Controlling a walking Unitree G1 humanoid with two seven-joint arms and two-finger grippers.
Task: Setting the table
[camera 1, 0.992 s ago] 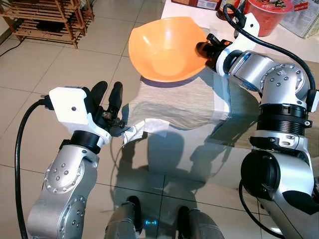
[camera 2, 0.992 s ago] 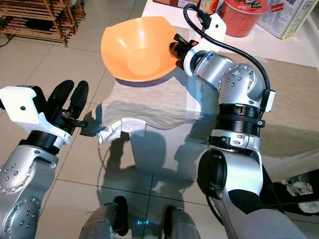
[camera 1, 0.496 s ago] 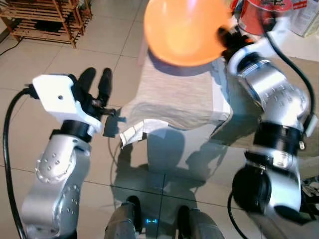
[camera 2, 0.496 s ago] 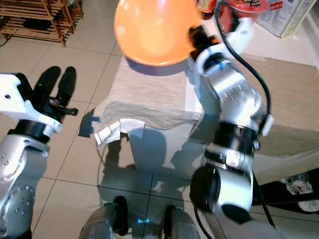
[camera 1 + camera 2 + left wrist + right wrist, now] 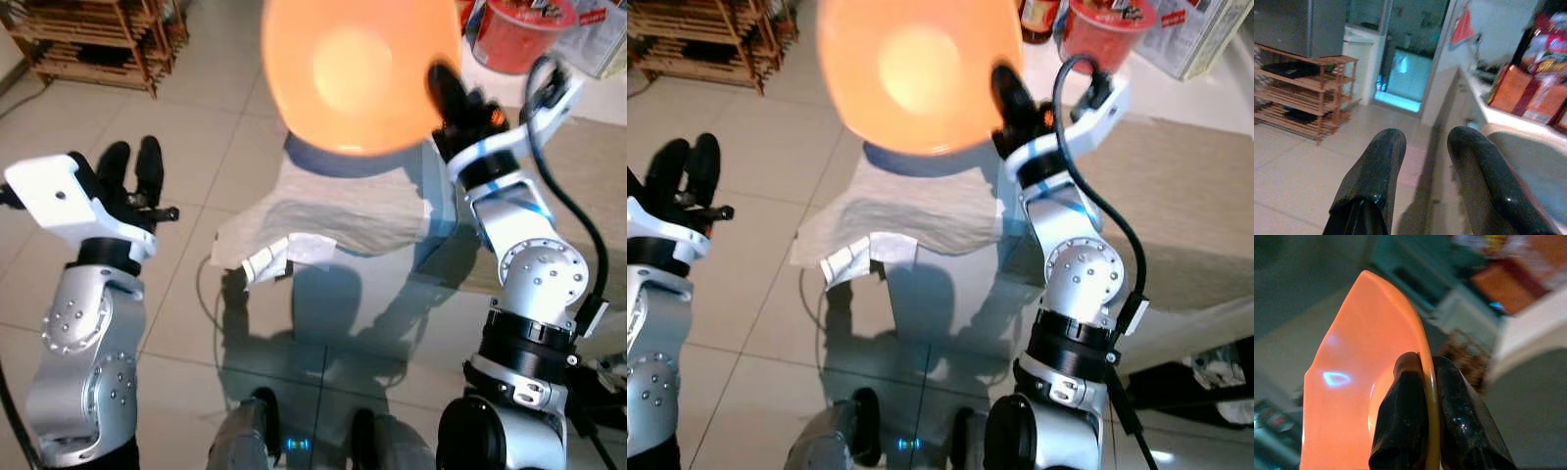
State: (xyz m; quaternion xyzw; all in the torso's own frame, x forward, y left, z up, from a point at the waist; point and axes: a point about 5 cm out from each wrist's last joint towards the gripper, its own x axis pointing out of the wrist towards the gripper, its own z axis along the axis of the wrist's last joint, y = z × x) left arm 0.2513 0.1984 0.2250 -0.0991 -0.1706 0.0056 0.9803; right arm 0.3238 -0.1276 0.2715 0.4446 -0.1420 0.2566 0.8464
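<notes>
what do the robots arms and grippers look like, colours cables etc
Both arms are silver metal with rounded joint housings dotted with small screws and black bands between segments. The left gripper has a white boxy wrist housing and two long, glossy black fingers. The right gripper has the same black fingers, a white housing, a blue ring and orange accents. A thick black cable loops from each wrist.

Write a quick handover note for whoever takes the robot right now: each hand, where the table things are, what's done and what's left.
Right hand: shut on the rim of the orange bowl, held up in the air above the table's near end, its inside facing the head camera.
Left hand: open, holding nothing, out over the floor to the left of the table.
Grey tablecloth: on the table, one corner drooping off the edge with its white underside showing.
Red tub: at the table's far end.
Done: bowl gripped and lifted.
Left: set the bowl down on the cloth; the corner may want straightening.
</notes>
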